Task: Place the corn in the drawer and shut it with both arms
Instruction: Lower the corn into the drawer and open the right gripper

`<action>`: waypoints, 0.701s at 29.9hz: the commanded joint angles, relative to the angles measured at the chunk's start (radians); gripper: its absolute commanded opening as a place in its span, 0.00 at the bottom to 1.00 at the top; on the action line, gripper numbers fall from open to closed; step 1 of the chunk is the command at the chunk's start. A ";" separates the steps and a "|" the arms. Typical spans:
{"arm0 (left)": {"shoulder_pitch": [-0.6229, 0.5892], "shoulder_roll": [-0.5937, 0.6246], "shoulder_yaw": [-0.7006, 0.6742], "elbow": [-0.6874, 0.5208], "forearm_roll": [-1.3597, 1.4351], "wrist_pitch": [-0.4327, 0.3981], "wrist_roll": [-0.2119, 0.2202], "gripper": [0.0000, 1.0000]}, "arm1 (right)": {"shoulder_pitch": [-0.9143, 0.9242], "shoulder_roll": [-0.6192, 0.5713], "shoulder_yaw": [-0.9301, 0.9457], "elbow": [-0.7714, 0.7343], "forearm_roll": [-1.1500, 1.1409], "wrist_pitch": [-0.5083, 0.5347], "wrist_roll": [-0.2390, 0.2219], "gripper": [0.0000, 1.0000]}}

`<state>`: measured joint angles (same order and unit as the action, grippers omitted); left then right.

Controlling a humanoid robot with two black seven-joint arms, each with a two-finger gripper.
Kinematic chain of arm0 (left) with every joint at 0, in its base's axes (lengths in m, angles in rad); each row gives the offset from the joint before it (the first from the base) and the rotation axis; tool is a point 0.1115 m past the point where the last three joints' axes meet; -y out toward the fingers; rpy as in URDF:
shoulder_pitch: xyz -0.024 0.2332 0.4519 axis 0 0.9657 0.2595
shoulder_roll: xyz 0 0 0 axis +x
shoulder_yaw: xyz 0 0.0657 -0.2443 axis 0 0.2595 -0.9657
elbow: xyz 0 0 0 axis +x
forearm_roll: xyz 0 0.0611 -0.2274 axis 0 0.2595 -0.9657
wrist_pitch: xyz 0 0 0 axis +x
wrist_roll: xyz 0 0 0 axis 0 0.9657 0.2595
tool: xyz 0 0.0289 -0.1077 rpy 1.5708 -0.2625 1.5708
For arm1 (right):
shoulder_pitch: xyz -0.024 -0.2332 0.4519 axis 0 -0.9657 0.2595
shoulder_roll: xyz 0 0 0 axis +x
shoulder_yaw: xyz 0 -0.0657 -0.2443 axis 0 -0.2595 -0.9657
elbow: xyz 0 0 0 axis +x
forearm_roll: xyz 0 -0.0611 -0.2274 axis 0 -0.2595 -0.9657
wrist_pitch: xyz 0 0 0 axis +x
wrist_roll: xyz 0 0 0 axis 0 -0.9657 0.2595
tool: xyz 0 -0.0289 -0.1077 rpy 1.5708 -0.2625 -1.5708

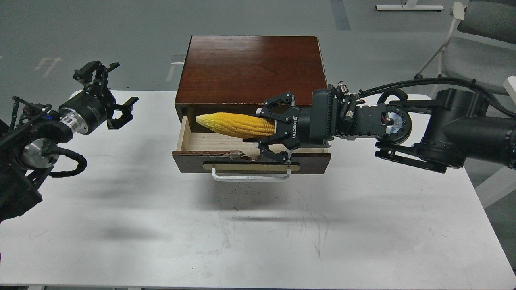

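Note:
The drawer [250, 163] stands pulled open from a dark brown wooden cabinet [250, 68] on the white table; its white bar handle faces me and pale wood shows inside. My right gripper [269, 129] reaches in from the right, shut on the thick end of the yellow corn [236, 124]. The corn lies level over the open drawer, its tip pointing left, held above the drawer floor. My left gripper [105, 90] is open and empty, over the table's far left, well clear of the cabinet.
The white table [258, 225] is scuffed in front of the drawer. A grey chair [471, 44] stands beyond the table at the far right. Grey floor lies behind the cabinet.

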<state>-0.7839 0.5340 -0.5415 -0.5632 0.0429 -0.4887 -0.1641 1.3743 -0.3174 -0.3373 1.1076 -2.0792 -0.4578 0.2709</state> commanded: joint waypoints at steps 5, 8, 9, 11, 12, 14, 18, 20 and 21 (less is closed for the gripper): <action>0.000 0.001 -0.002 0.000 0.000 0.000 0.000 0.98 | -0.011 0.008 0.001 -0.002 0.007 -0.001 -0.001 0.96; 0.000 0.001 -0.002 0.000 0.000 0.000 0.000 0.98 | -0.015 0.008 0.003 -0.002 0.007 -0.001 -0.001 0.96; -0.001 0.001 -0.002 0.000 0.002 0.000 0.000 0.98 | -0.018 0.008 0.004 -0.002 0.008 -0.001 -0.001 0.96; 0.000 0.001 0.000 0.000 0.002 0.000 0.000 0.98 | -0.021 0.008 0.008 0.000 0.008 -0.002 -0.001 0.96; 0.000 0.001 0.000 0.000 0.002 0.000 0.000 0.98 | -0.023 0.008 0.009 0.000 0.010 -0.002 -0.001 0.96; 0.000 0.001 0.000 0.000 0.000 0.000 0.000 0.98 | -0.023 0.008 0.017 0.001 0.014 -0.002 -0.001 0.96; -0.001 0.000 -0.003 0.000 0.000 0.000 0.000 0.98 | -0.021 0.015 0.064 0.018 0.140 -0.005 -0.002 0.99; -0.005 0.007 -0.003 0.000 0.000 0.000 -0.002 0.98 | -0.018 0.021 0.144 0.023 0.349 0.002 -0.004 1.00; -0.005 0.012 -0.003 0.000 0.000 0.000 -0.002 0.98 | -0.017 0.020 0.165 0.021 0.410 0.007 -0.004 1.00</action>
<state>-0.7848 0.5350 -0.5428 -0.5631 0.0441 -0.4887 -0.1642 1.3518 -0.3000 -0.2502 1.1262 -1.8763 -0.4616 0.2690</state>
